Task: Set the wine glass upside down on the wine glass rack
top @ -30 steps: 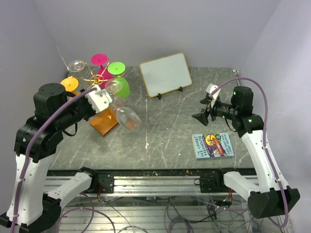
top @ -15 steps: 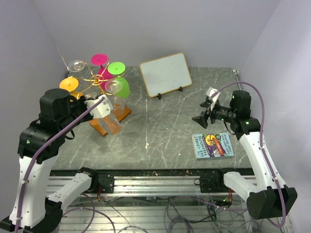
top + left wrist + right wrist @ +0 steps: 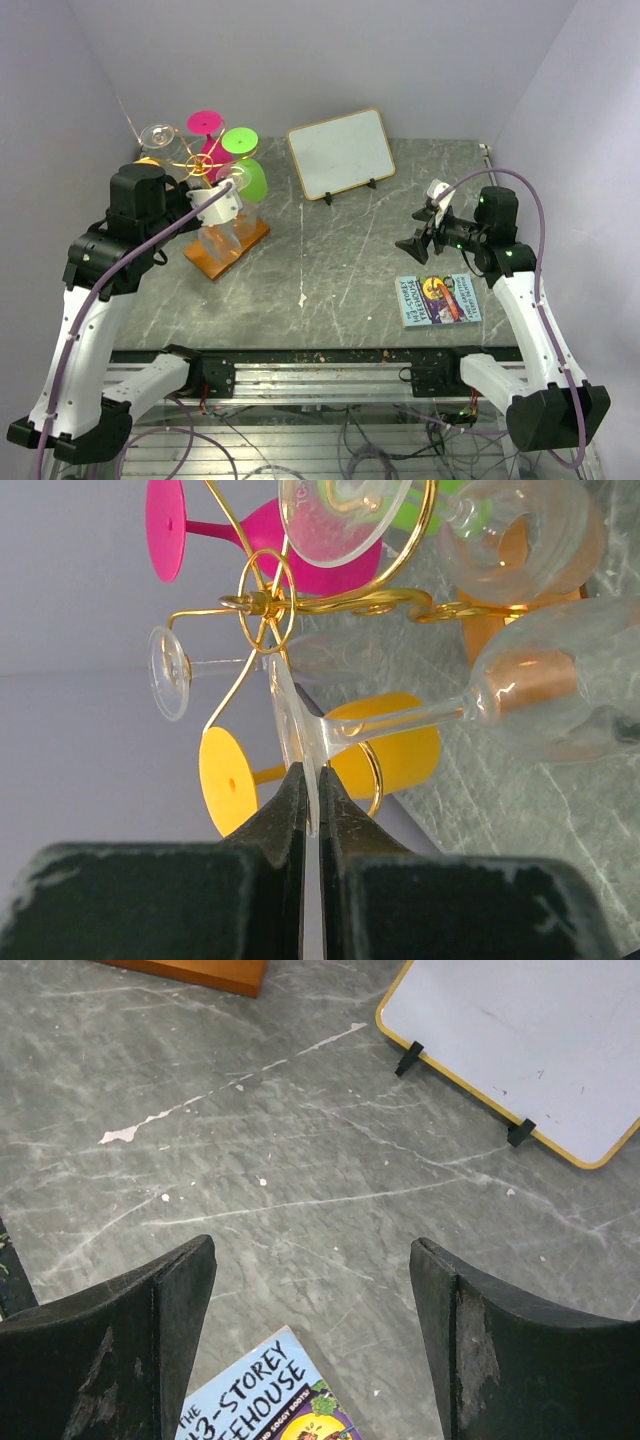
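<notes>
Fingers (image 3: 268, 852) of the left gripper (image 3: 311, 800) pinch the wine glass (image 3: 556, 675) by its foot, upper left of the top view, just beside the rack (image 3: 262, 604); the right gripper (image 3: 312, 1252) gapes wide above the table (image 3: 300, 1160).

The top external view looks down from above and behind both arm bases, far enough to take in the whole grey marble-patterned table (image 3: 340, 260). The left wrist view sits close and rolled sideways, facing the thin gold wire rack (image 3: 262, 602) seen upper left in the top view. The right wrist view looks steeply down, near the tabletop, sharing with the top view the yellow-framed whiteboard (image 3: 530, 1040) and the colourful paperback book (image 3: 270, 1400).
</notes>
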Controlling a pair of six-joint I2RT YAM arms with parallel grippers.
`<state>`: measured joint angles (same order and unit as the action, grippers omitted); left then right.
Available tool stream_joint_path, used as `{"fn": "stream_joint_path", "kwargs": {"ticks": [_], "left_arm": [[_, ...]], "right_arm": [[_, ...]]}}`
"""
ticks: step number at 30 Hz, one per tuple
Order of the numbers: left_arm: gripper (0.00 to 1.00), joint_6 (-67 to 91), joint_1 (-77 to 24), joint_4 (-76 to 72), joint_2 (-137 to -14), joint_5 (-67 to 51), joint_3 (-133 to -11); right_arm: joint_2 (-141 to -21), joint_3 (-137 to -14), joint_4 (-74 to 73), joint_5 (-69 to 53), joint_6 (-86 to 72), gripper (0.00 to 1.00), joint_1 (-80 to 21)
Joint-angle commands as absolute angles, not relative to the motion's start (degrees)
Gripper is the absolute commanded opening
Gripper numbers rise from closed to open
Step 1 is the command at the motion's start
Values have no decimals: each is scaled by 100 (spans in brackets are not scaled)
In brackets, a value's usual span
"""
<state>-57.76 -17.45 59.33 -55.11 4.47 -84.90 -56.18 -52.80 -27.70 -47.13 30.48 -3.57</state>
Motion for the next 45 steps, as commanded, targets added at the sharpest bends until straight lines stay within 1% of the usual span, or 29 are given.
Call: {"fn": "stream_joint_path", "kwargs": {"ticks": [1, 12, 32, 45], "left_arm": [[7, -6037, -1738, 5525, -5609, 787, -8666], [7, -6197, -1740, 5242, -5771, 955, -8443], [7, -6180, -1740, 5129, -5812, 1929, -8244], [7, -6091, -1740, 5229, -5662, 2044, -8221]], "right_arm": [[-5642, -5220, -2706, -4816, 3047, 78, -325], [-5766, -5265, -2816, -4845, 3120, 79, -317], [-5743, -5212, -2777, -4781, 3111, 79, -323], [-5741, -5192, -2756, -4790, 3111, 80, -323]]}}
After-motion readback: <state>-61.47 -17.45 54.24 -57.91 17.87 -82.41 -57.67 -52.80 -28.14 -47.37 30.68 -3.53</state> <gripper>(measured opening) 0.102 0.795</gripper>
